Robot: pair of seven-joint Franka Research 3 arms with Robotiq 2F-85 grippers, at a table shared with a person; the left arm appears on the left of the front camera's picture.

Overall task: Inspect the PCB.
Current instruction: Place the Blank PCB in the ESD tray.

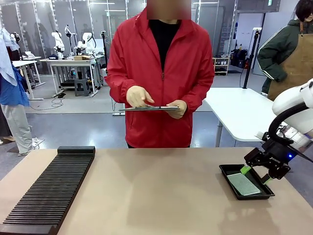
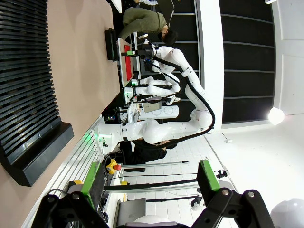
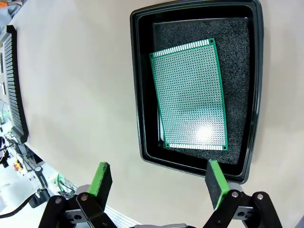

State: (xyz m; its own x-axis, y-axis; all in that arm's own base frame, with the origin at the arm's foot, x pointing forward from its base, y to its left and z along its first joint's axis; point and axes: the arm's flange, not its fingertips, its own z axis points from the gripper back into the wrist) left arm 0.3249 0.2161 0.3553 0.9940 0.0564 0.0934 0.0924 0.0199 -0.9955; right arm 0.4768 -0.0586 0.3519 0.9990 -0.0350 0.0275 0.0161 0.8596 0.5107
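PCB (image 3: 190, 95) flat in black tray (image 3: 145, 85); slotted rack (image 1: 46, 193) well apart.

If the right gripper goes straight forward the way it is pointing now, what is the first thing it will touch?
Most likely the black tray or the PCB lying flat inside it. The right gripper, fingers open, points down at the tray's near rim, so the rim may come first; depth is hard to judge.
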